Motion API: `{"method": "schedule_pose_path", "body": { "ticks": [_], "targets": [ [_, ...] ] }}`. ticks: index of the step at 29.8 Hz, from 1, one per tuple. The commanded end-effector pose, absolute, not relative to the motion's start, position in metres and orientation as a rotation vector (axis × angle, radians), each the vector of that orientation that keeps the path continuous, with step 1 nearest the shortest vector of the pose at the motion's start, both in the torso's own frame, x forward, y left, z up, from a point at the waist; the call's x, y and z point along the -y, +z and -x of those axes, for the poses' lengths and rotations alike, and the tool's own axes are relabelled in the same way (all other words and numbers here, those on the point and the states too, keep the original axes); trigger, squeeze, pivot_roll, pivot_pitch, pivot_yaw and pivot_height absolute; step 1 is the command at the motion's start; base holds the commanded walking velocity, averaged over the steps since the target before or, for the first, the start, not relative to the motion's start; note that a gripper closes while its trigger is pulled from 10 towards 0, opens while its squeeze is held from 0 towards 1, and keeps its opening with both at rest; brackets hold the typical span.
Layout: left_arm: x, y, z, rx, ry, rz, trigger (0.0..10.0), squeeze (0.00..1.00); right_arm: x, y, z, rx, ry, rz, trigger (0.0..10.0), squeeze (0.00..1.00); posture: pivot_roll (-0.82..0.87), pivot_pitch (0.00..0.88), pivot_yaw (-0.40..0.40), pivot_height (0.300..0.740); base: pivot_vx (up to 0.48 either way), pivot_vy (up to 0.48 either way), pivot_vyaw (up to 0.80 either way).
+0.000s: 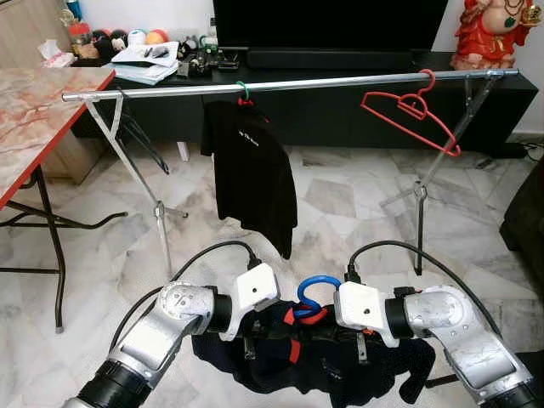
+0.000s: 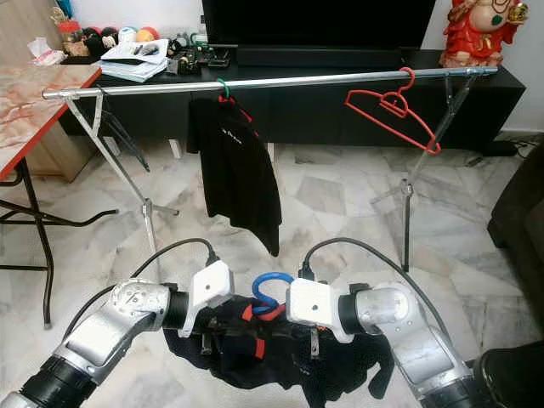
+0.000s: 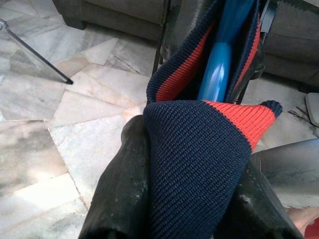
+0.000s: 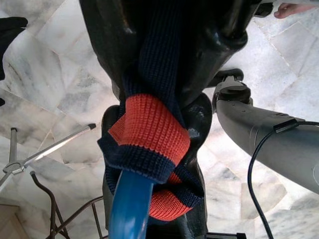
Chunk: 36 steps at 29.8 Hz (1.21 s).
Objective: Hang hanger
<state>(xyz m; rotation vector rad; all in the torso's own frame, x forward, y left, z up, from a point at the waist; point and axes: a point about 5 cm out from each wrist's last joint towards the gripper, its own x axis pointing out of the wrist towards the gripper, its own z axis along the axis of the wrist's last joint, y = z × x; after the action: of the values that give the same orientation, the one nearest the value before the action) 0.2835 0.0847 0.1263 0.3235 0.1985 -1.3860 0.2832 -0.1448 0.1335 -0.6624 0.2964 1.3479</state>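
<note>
A blue hanger [image 1: 313, 293] carries a navy knitted sweater [image 1: 314, 367] with red trim, held low in front of me between both arms. My left gripper [image 3: 194, 149] is shut on the sweater's collar, and the blue hanger arm [image 3: 219, 64] runs inside the cloth. My right gripper [image 4: 154, 124] is shut on the red-edged collar beside the blue hook [image 4: 130, 204]. The hook points up between the two wrists. Farther ahead and higher, a silver rail [image 1: 289, 85] holds a black T-shirt [image 1: 251, 170] on a green hanger [image 1: 243, 89] and a bare red hanger [image 1: 412, 115].
The rail's folding legs [image 1: 157, 212] stand on the marble floor. A red-edged marble table [image 1: 34, 110] is at the left. A black TV console [image 1: 340, 119] runs behind the rail, and a dark sofa [image 1: 527, 221] is at the right. A person's toes [image 4: 293, 8] are nearby.
</note>
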Motion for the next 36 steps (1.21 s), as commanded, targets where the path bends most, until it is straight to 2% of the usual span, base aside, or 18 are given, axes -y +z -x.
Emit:
{"method": "schedule_pose_path", "body": {
  "ticks": [1,16,23,29,30,31,32,36],
  "targets": [
    [-0.078,0.124,-0.277,-0.202,-1.455,-0.344,0.0,0.0,0.141,0.142,-0.283,-0.249,1.364,0.669,10.0,1.0,-0.06,0.112,0.025,0.74,0.0,0.0,0.0],
    [-0.079,0.123,-0.277,-0.203,-1.456,-0.346,0.0,0.0,0.152,0.135,-0.272,-0.358,1.477,0.732,10.0,1.0,-0.07,0.116,0.021,0.74,0.0,0.0,0.0],
    [-0.08,0.123,-0.277,-0.203,-1.454,-0.345,0.0,0.0,0.159,0.136,-0.282,-0.358,1.4,0.803,10.0,1.0,-0.07,0.117,0.02,0.74,0.0,0.0,0.0],
    [-0.079,0.123,-0.277,-0.204,-1.457,-0.344,0.0,0.0,0.162,0.139,-0.299,-0.306,1.238,0.863,10.0,1.0,-0.07,0.119,0.021,0.74,0.0,0.0,0.0],
    [-0.079,0.123,-0.277,-0.205,-1.457,-0.343,0.0,0.0,0.162,0.142,-0.306,-0.269,1.171,0.866,10.0,0.98,-0.07,0.119,0.021,0.74,0.0,0.0,0.0],
    [-0.08,0.123,-0.277,-0.205,-1.457,-0.343,0.0,0.0,0.161,0.144,-0.308,-0.253,1.149,0.861,10.0,0.29,-0.07,0.119,0.021,0.74,0.0,0.0,0.0],
    [-0.08,0.123,-0.277,-0.205,-1.456,-0.342,0.0,0.0,0.16,0.147,-0.31,-0.232,1.135,0.842,10.0,0.0,-0.07,0.119,0.022,0.74,0.0,0.0,0.0],
    [-0.081,0.123,-0.278,-0.209,-1.451,-0.341,0.0,0.0,0.155,0.151,-0.308,-0.202,1.16,0.786,10.0,0.0,-0.07,0.119,0.023,0.74,0.0,0.0,0.0]
  ]
}}
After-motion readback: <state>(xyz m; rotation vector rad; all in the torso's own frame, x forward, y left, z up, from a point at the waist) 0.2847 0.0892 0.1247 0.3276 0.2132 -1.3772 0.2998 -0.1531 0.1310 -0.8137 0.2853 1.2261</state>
